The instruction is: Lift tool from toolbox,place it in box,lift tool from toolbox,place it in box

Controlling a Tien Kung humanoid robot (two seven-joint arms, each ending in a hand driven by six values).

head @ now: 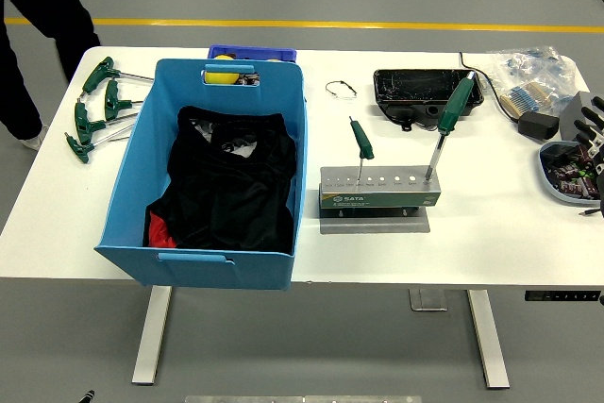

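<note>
Green-handled screwdrivers [451,120] [360,141] are standing upright in the toolbox rack [377,189], handles up for grabbing; right hand [587,143] is hovering at the edge, fingers relaxed, gripping nothing; blue box [132,195] is waiting alongside.

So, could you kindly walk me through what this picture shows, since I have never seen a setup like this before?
This is one picture from a camera high on a humanoid robot, looking down over a white table. The robot's black five-fingered right hand sits at the right edge and seems to hold nothing; its left hand is out of view. In the middle stands a grey metal tool holder with two green-handled screwdrivers upright in it, a small one and a larger one. To its left is a large blue plastic box containing black clothing. Green T-handle wrenches lie at the far left. A person's dark-clad leg shows top left.
</note>
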